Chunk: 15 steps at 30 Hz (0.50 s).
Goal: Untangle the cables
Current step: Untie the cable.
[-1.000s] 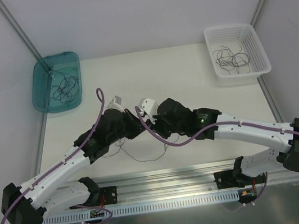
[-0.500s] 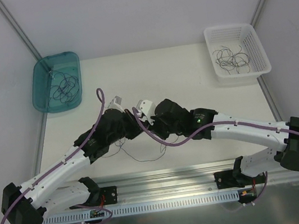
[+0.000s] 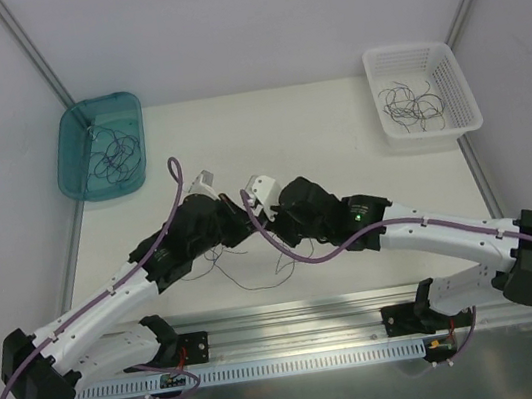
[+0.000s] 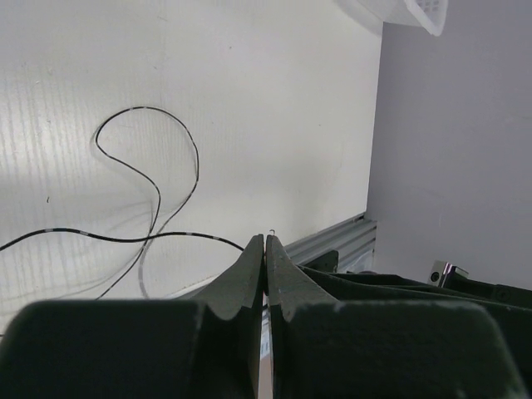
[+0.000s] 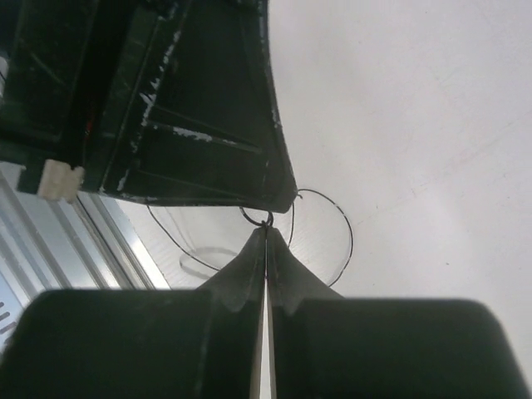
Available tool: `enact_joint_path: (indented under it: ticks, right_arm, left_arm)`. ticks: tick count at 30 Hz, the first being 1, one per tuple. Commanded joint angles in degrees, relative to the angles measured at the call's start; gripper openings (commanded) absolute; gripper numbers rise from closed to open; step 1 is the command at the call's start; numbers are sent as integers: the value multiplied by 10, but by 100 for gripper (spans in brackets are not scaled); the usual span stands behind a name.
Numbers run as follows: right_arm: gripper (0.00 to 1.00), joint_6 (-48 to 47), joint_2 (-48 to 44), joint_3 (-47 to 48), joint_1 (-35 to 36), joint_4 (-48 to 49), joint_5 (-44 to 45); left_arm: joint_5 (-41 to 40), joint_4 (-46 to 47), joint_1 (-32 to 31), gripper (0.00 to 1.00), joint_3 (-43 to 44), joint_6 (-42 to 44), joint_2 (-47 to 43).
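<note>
My two grippers meet tip to tip over the middle of the table. My left gripper (image 3: 242, 228) (image 4: 266, 238) is shut, and a hair-thin cable end pokes out of its tips. My right gripper (image 3: 263, 226) (image 5: 266, 226) is shut on a small loop of the same dark cable (image 5: 256, 218), right below the left gripper's fingers (image 5: 208, 125). Thin strands of the cables (image 3: 259, 280) trail from the grippers onto the table. They curl in loose loops in the left wrist view (image 4: 154, 179) and the right wrist view (image 5: 337, 220).
A teal bin (image 3: 80, 173) at the back left holds several dark strands (image 3: 114, 148). A white basket (image 3: 461, 88) at the back right holds more strands (image 3: 413, 105). A metal rail (image 3: 294, 311) runs along the near table edge. Grey walls enclose the table.
The left gripper stayed shut, the right gripper has just closed, and both stay pressed together. The right arm swayed slightly left and back, and the trailing strands on the table shifted a little.
</note>
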Motion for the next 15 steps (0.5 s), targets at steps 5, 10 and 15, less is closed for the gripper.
enact_joint_path:
  ticks: [5,10,15]
  right_arm:
    - [1,44,-86,-64,-23,49,37]
    - [1,100,-137,-116,-52,88,35]
    - [1,160,-209,-173,-83,136,48]
  left_arm:
    - [-46,-22,6,0,-7,13,-39]
    - [-41,-28,21,0,-22,21,-48]
    - [-42,-32,31,0,-38,24,-58]
